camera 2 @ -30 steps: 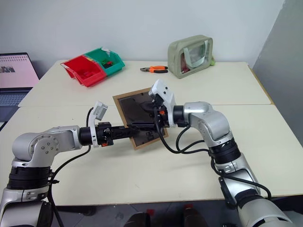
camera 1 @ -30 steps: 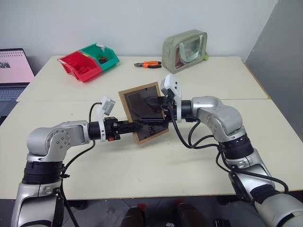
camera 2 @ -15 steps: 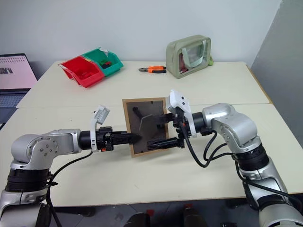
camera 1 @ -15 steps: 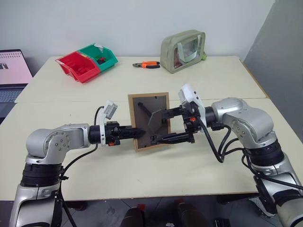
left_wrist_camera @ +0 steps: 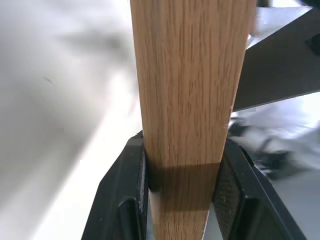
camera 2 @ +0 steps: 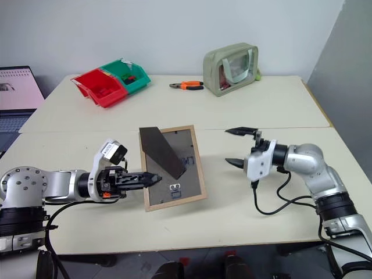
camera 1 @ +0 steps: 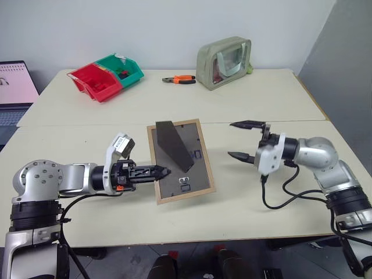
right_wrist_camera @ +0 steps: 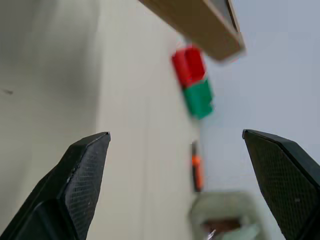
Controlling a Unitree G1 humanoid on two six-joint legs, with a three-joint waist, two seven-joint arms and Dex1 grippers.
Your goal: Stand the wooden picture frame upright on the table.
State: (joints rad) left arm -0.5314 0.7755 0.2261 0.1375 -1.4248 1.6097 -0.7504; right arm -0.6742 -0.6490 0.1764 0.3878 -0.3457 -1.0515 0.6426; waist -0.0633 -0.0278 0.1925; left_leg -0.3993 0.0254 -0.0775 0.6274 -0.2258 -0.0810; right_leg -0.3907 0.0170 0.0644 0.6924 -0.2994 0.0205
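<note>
Left wrist view: gripper [left_wrist_camera: 182,195] astride wooden picture frame [left_wrist_camera: 190,85] edge

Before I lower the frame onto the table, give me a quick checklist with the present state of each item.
1. Left claw clamped on the wooden picture frame's edge: ok; the left wrist view shows both fingers pressing the wood.
2. Right claw clear of the frame: ok, open and apart from it.
3. Stand flap swung out from the dark back: ok.
4. Frame upright: not ok, it leans back, tilted.
5. Frame's bottom edge resting on the table: cannot tell.
6. Pliers, bins and pouch away from the landing spot: ok.
</note>
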